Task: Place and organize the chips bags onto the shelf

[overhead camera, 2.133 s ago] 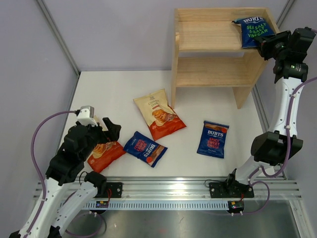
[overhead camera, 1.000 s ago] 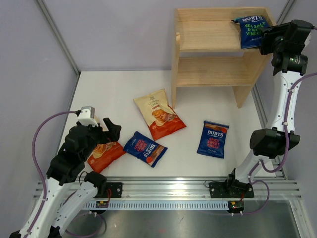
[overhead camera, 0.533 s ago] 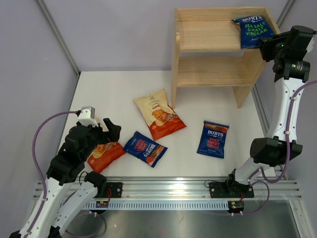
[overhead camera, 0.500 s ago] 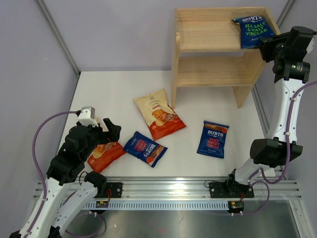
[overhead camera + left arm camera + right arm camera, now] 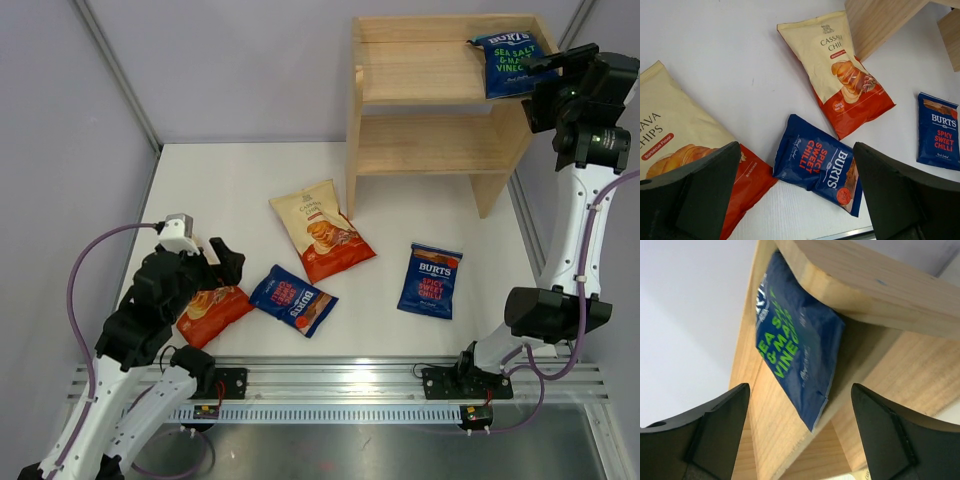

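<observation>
Chips bags update: one is on the shelf [image 5: 420, 75] and four are down on the white surface [image 5: 220, 190]. The blue sea salt and vinegar bag [image 5: 510, 62] lies flat at the right end of the top tier, up against the side panel. The right gripper [image 5: 545, 80] hangs just beside that bag's near edge, jaws spread wide with nothing between them.

On the surface, a cream bag [image 5: 322, 232] lies just beside the foot of the shelf's left side panel. A tilted blue chilli bag [image 5: 294, 299] sits nearer the arms. A second blue chilli bag [image 5: 430, 280] is off to the right, apart from the others. The other cream bag [image 5: 212, 308] is over on the left, partly under the left gripper [image 5: 212, 264]. Those jaws are wide open too and aren't holding anything. Neither finger is actually touching that bag.
</observation>
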Controlling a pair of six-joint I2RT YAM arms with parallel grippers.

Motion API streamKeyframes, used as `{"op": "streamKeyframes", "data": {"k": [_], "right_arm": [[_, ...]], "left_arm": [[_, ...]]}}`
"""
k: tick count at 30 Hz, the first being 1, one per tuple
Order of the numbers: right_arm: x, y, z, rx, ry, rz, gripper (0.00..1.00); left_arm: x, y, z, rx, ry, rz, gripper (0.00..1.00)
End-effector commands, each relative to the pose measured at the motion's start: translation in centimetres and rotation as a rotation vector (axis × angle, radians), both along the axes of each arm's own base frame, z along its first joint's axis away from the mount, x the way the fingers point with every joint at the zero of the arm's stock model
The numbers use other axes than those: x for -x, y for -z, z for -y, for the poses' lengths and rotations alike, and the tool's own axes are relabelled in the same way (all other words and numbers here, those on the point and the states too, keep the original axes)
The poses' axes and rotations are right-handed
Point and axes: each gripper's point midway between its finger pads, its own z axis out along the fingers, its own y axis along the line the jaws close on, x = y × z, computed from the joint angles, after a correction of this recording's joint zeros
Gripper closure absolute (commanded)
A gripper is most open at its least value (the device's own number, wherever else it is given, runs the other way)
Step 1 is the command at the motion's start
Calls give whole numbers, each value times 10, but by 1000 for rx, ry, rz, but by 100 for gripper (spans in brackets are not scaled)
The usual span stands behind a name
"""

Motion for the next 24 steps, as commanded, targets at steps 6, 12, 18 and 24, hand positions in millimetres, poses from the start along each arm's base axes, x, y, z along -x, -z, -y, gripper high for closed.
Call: {"op": "streamKeyframes", "data": {"k": [6,12,18,24], "right_arm": [[37,13,-14,77,-65,-67,1],[73,17,-21,244,-111,-70,1],[119,37,-48,349,-224,16,1],[149,82,-70,322,-287,74,1]], "left_arm": [[-4,4,-10,33,-134,-104,1],[-3,19,-9,113,-207,-175,1],[-2,73,4,247,-288,-326,1],[3,125,24,314,-290,-476,1]]}}
